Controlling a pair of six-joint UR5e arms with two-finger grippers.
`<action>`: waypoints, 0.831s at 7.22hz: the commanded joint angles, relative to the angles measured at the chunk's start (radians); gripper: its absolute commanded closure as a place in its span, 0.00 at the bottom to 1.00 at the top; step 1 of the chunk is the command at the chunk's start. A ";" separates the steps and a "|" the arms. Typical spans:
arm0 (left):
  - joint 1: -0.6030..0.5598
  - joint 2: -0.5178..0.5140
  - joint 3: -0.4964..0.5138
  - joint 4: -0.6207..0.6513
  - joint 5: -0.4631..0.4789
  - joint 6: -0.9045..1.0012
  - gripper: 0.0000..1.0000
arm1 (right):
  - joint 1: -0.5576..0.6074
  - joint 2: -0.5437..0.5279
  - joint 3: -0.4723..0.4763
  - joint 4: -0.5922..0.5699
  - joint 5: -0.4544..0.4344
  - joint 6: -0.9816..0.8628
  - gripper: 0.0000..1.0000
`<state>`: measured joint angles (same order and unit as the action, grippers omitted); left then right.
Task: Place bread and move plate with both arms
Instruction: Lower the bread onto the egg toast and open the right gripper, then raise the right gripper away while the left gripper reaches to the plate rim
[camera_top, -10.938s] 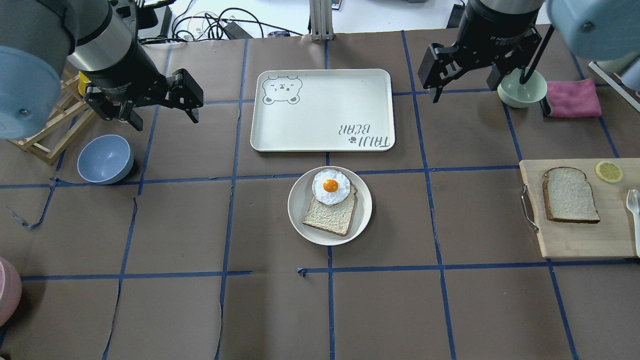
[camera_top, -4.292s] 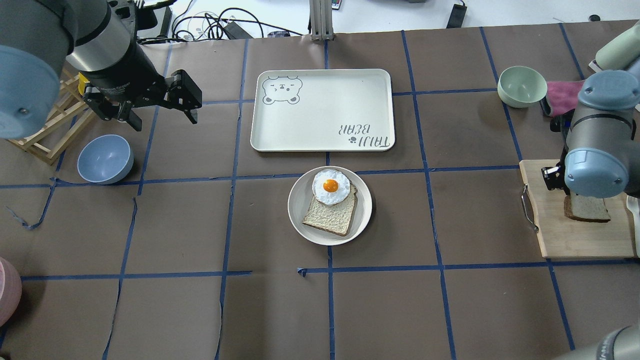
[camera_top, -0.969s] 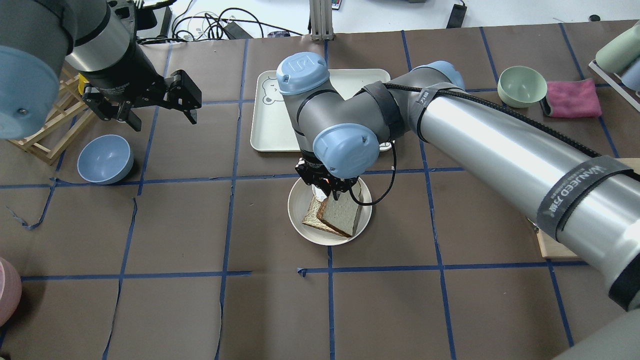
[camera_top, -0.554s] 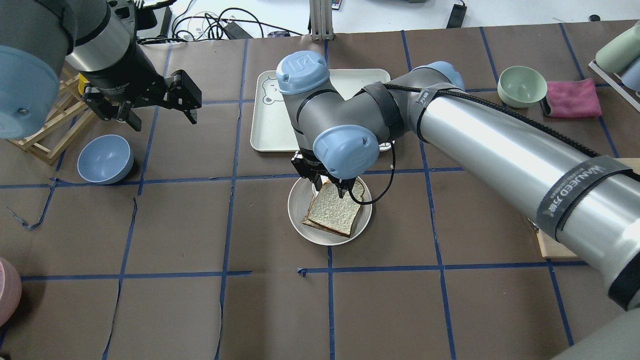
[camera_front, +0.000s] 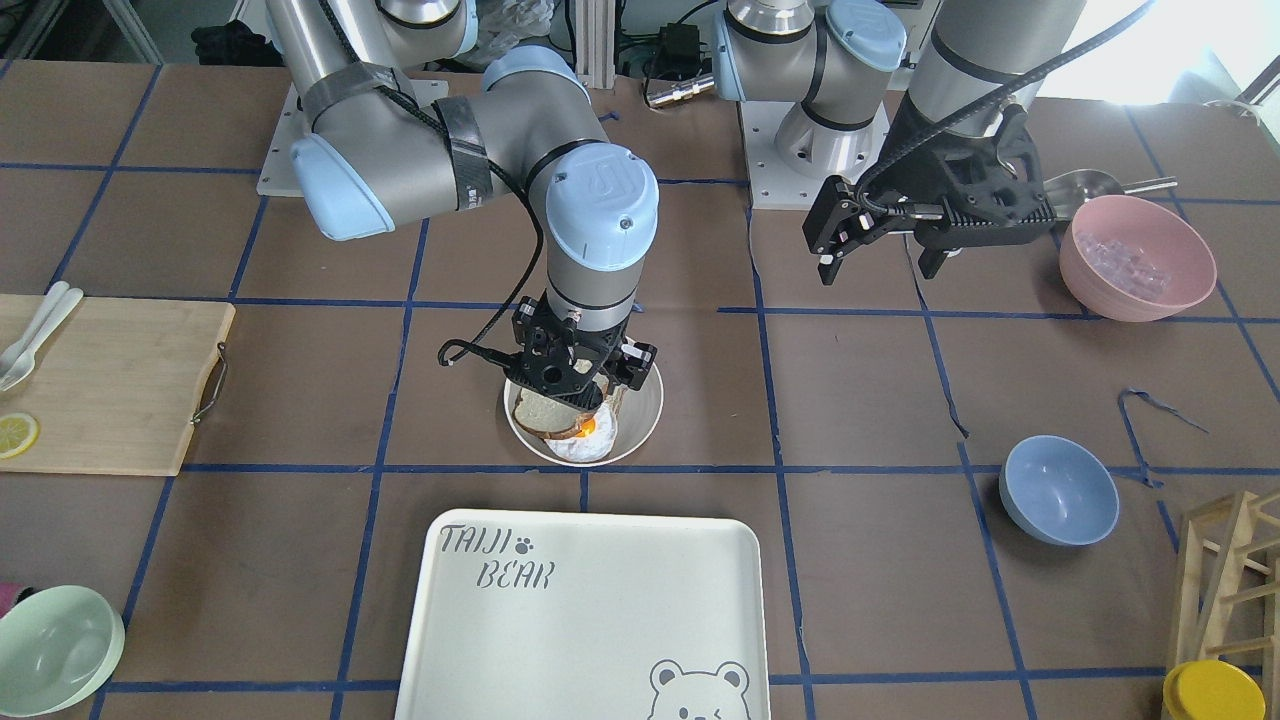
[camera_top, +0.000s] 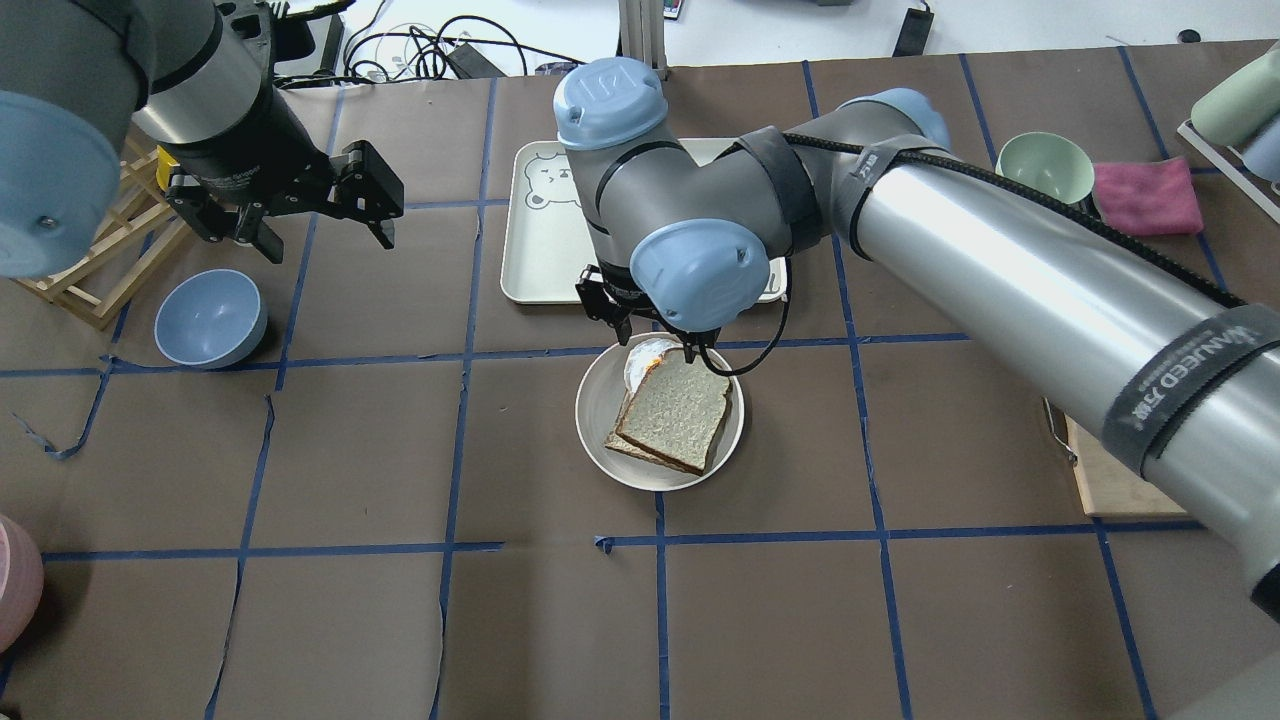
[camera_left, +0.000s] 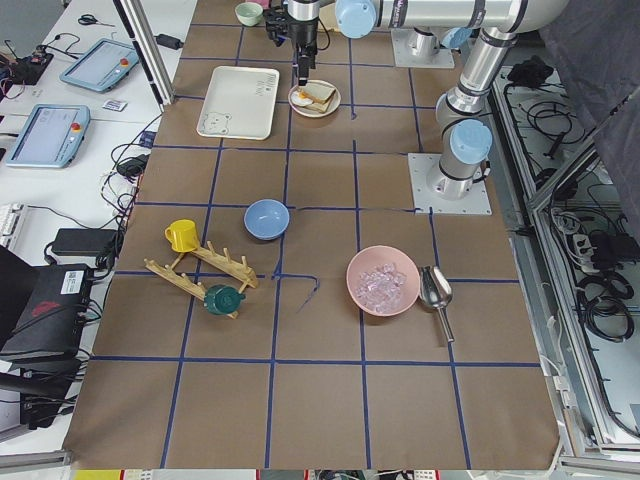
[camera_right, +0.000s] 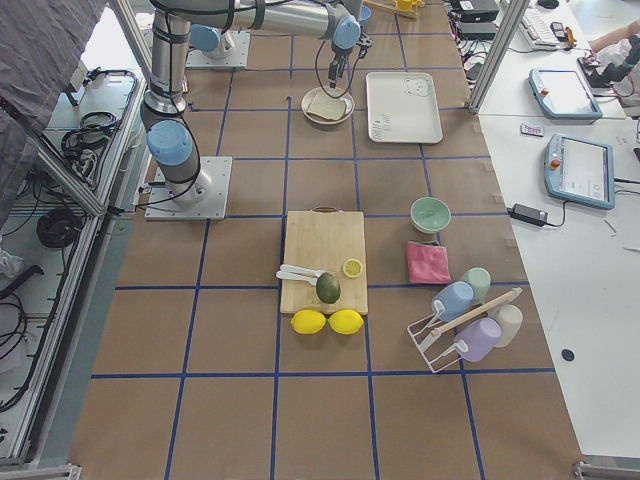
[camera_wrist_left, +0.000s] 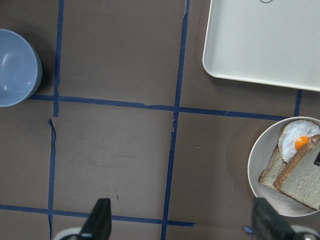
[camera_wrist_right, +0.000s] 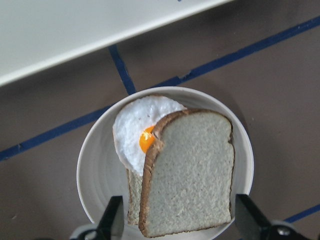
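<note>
The right wrist view showed what the overhead view hid. The right gripper (camera_wrist_right: 181, 217) had its black fingers (camera_wrist_right: 114, 217) spread wide above the plate (camera_wrist_right: 90, 170), clasping nothing. The bread (camera_wrist_right: 192, 170) lay free on the plate, leaning across a smaller slice (camera_wrist_right: 132, 202) and a fried egg (camera_wrist_right: 132, 130) that peeked out at its 10 o'clock. In the overhead view a blue wrist cap (camera_top: 685, 283) covered most of that gripper. There the right arm (camera_top: 1000, 250) reached in from 3 o'clock to the table's middle, its wrist pointing straight down over the plate's 12 o'clock edge. The bear-printed tray (camera_top: 535, 270) lay just beyond, at 12 o'clock of the plate.

The left arm (camera_top: 200, 80) hung at 10 o'clock of the plate, well apart from it. The left gripper (camera_top: 328, 238) pointed down with its jaws wide and empty above bare table, and a blue bowl (camera_top: 210, 318) sat near it at 7 o'clock. The left wrist view caught plate, tray and bowl together.
</note>
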<state>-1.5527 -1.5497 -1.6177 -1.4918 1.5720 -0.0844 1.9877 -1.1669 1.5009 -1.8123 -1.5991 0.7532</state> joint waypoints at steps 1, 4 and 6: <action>-0.003 -0.016 -0.005 -0.005 -0.010 -0.002 0.00 | -0.105 -0.039 -0.103 0.045 0.002 -0.320 0.01; -0.015 -0.062 -0.132 0.019 -0.091 -0.087 0.00 | -0.276 -0.195 -0.105 0.227 0.001 -0.751 0.00; -0.067 -0.110 -0.230 0.099 -0.159 -0.220 0.00 | -0.291 -0.299 -0.058 0.216 0.007 -0.933 0.00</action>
<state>-1.5826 -1.6305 -1.7885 -1.4329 1.4552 -0.2266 1.7124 -1.4112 1.4193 -1.5990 -1.5973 -0.0626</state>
